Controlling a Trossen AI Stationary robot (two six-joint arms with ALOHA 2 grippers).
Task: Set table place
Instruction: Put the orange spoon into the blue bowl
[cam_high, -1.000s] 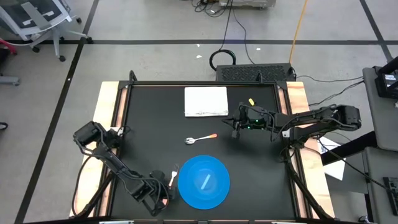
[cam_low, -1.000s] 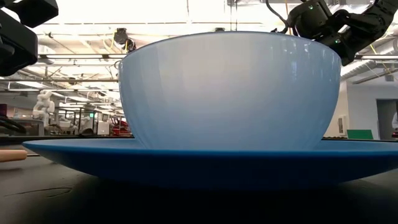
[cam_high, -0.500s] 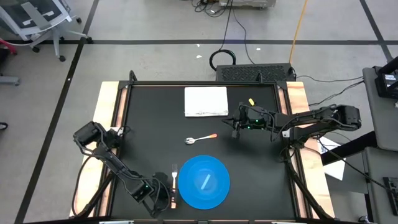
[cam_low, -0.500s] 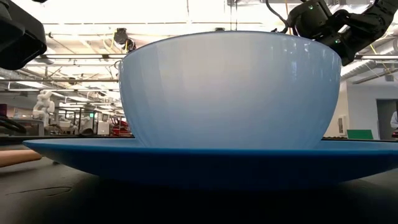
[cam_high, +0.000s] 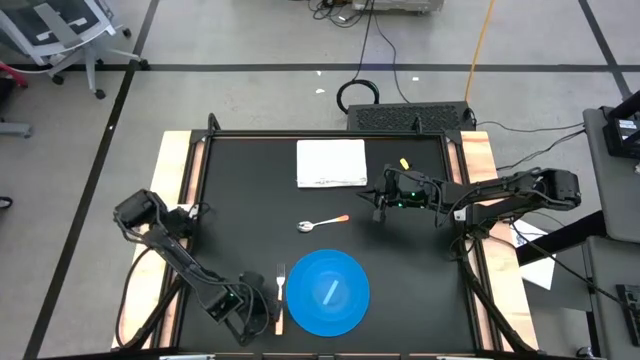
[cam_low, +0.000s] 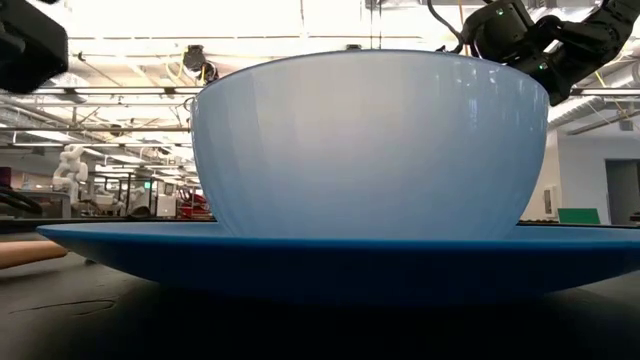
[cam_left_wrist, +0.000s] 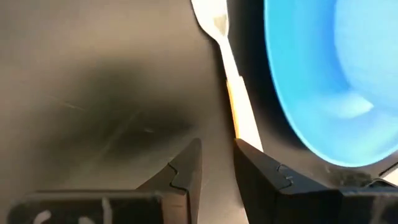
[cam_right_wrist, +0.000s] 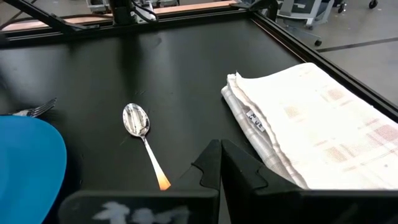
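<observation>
At the near left of the large matte black table (cam_high: 240, 200), the left gripper (cam_high: 252, 312) is seen low over the top with its fingers (cam_left_wrist: 186, 171) narrowly parted and holding nothing, just left of the pale-handled metal fork (cam_high: 280, 292), which is laid along the left edge of the flat round blue plate (cam_high: 327, 292). The translucent blue bowl (cam_low: 370, 140) is seated on that plate at the near middle, and the orange-handled metal spoon (cam_high: 322, 223) is found just beyond it, with a folded white cloth (cam_high: 331, 163) at the far edge. To the right, the right gripper (cam_high: 381, 203) is held over the table right of the spoon, its fingers (cam_right_wrist: 208, 165) pressed together and empty.
</observation>
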